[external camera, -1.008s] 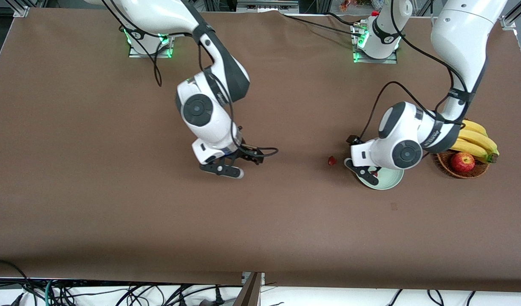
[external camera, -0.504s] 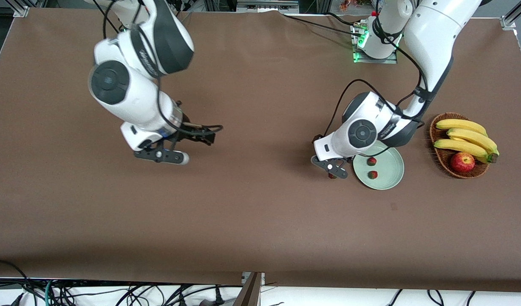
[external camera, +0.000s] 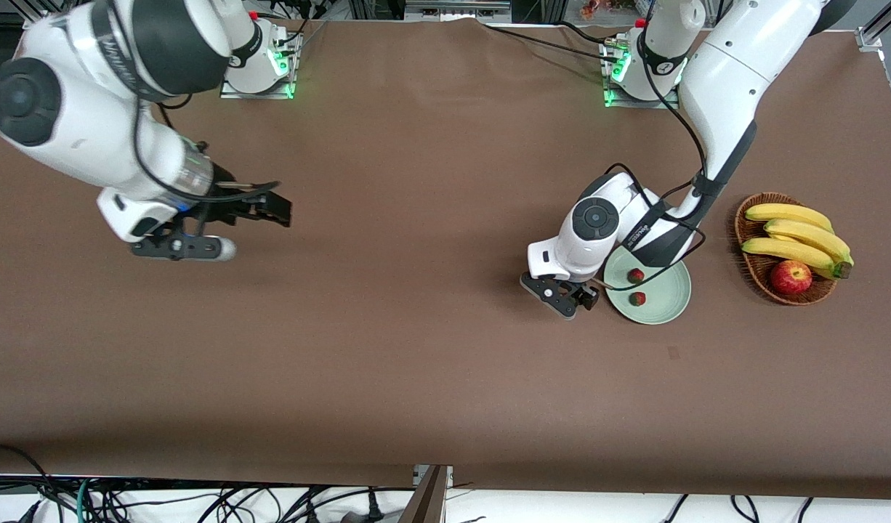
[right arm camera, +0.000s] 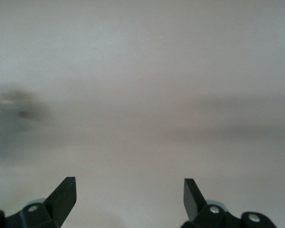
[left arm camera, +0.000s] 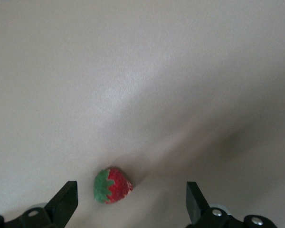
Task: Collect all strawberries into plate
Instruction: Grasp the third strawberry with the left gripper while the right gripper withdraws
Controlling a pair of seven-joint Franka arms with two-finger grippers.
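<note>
Two strawberries (external camera: 636, 275) already lie in the plate (external camera: 671, 305); the third strawberry (left arm camera: 112, 185) is still on the tabletop (external camera: 431, 349), just beside the plate's rim toward the right arm's end. Left tool (external camera: 562, 296) hangs low over it, jaws wide open and empty, the berry between the fingers (left arm camera: 64, 202) but off to one side. Step in hand: picking up the last berry. Next move likely needs centering, lowering, closing gently. Right tool (external camera: 187, 247) is moving away, open, over the right arm's end. Plain brown cloth-like surface; basket (external camera: 758, 272) with bananas (external camera: 798, 236) and apple (external camera: 791, 277) sits beside the plate; cables hang along the tabletop's edge nearest the front camera.
</note>
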